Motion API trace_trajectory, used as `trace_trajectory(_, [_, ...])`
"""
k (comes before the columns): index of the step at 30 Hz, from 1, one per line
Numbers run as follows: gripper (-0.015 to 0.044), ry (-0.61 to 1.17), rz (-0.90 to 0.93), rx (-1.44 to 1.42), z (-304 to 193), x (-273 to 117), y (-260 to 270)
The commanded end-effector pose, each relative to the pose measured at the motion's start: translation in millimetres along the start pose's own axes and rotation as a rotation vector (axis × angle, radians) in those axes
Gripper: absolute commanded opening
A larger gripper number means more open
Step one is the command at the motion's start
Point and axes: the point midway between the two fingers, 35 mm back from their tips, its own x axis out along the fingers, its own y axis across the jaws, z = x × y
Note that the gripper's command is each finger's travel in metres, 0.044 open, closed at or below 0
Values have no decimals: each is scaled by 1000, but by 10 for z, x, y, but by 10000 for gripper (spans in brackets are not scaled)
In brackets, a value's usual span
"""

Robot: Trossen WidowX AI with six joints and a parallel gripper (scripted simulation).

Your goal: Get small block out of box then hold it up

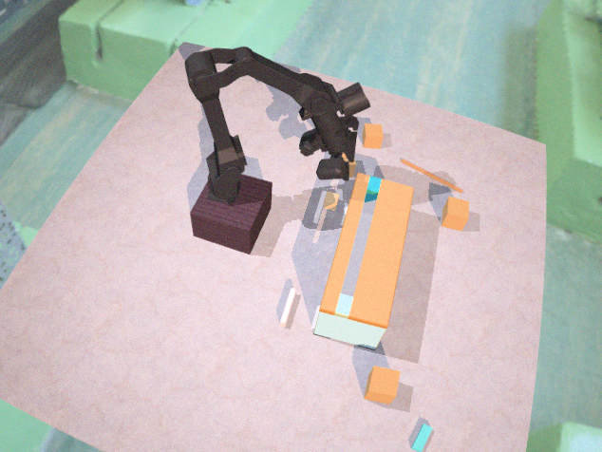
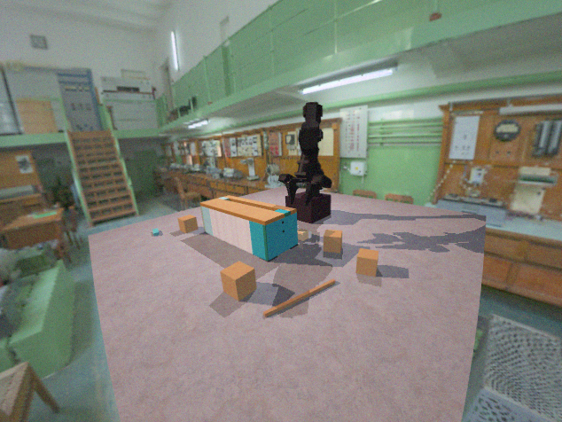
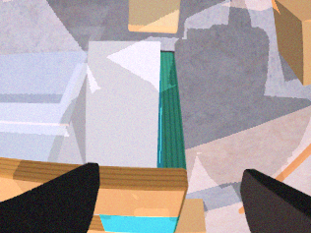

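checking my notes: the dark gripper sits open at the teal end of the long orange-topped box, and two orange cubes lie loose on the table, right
Not quite. The count is wrong: the top view shows four loose orange cubes, not two. The rest holds: the dark gripper is open and empty, at the teal end of the long orange-topped box.

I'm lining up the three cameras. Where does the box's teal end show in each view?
Top: teal end at the box's far end, right of the gripper.
Exterior: near face of the box, centre.
Wrist: teal strip low centre, between the fingers.
Shared landmark: the box's orange top.
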Motion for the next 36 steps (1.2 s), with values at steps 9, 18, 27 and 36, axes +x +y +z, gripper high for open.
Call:
trace_trajectory(9, [285,-37,27,-13,384,543,126])
trace_trajectory(18, [285,-37,27,-13,440,678,116])
trace_trajectory(27, [285,-38,27,-13,504,809,111])
trace_trajectory(36, [285,-38,27,-13,576,934,112])
